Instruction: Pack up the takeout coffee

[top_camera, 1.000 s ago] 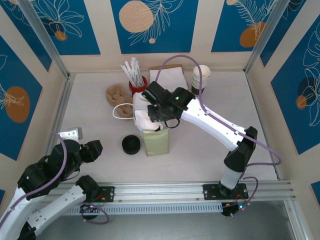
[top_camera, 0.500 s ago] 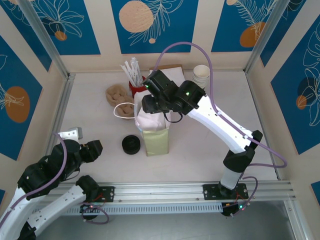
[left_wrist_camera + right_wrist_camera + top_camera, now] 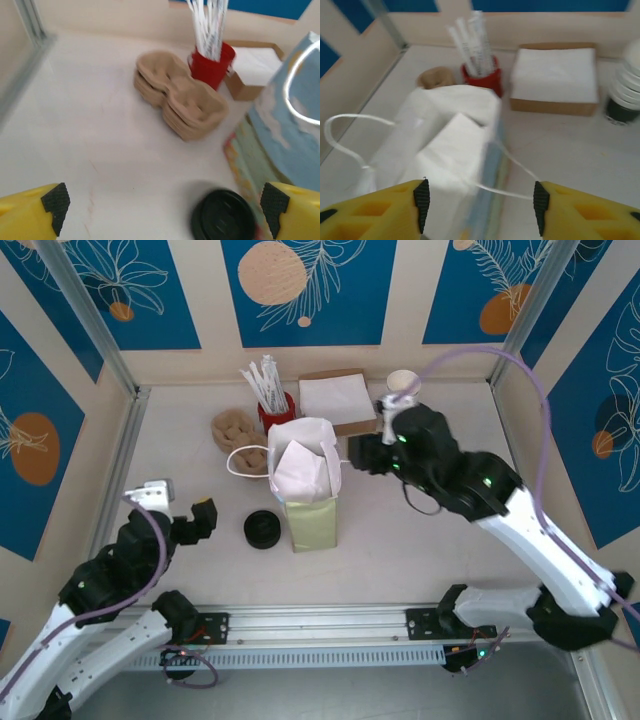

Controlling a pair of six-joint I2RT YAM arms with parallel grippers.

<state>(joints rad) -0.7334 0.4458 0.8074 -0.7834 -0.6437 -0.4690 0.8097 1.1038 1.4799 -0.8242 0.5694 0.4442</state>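
The right gripper (image 3: 480, 200) hangs spread at the open bag (image 3: 445, 150), the left gripper (image 3: 164, 206) gapes by a loose lid (image 3: 221, 220). The takeout coffee (image 3: 620, 110), seemingly already packed in the bag, needs no more grasping.

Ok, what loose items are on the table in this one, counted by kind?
Open paper bag with white cord handles: 1
Round black plastic lid disc: 1
Stack of brown moulded-pulp cup carriers: 1
Red cup of paper-wrapped straws: 1
Brown cardboard box of white napkins: 1
Stack of white paper cups: 1
Total: 6
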